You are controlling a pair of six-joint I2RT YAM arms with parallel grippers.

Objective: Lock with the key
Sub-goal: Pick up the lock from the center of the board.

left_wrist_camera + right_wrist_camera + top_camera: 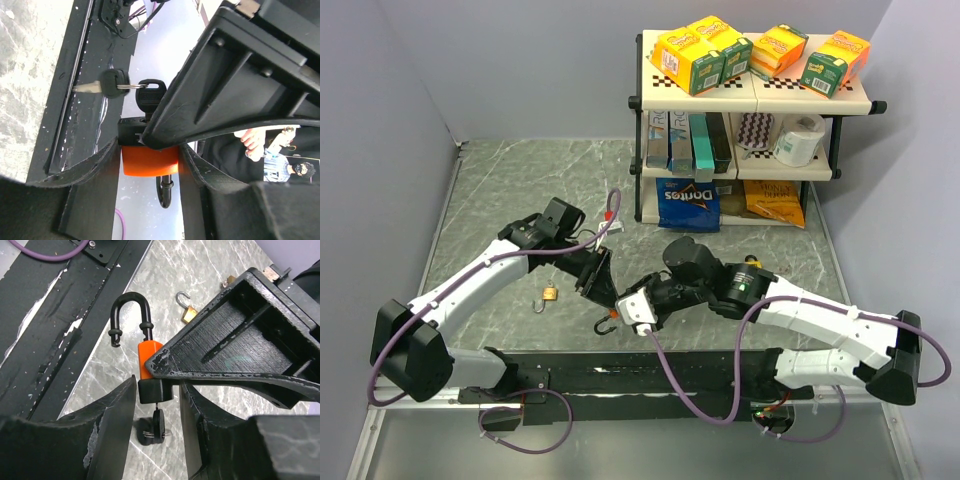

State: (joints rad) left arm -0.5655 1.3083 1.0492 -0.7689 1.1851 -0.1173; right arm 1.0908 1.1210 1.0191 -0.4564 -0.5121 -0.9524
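An orange padlock [150,161] with a black base and an open black shackle [131,310] is held above the table between both grippers. My left gripper [149,150] is shut on its orange body. A black-headed key [150,95] sits in the base, with a second key [107,84] on its ring. My right gripper [157,385] is open, its fingers [115,425] either side of the black base and the hanging key [156,424], with small gaps. In the top view the left gripper [598,282] and the right gripper [632,308] meet over the padlock [610,321].
A small brass padlock [550,293] with its shackle open lies on the marble table left of the grippers; it also shows in the right wrist view [188,313]. A shelf [750,95] with boxes, a paper roll and a Doritos bag [688,203] stands at the back right. A black mounting strip [620,375] runs along the near edge.
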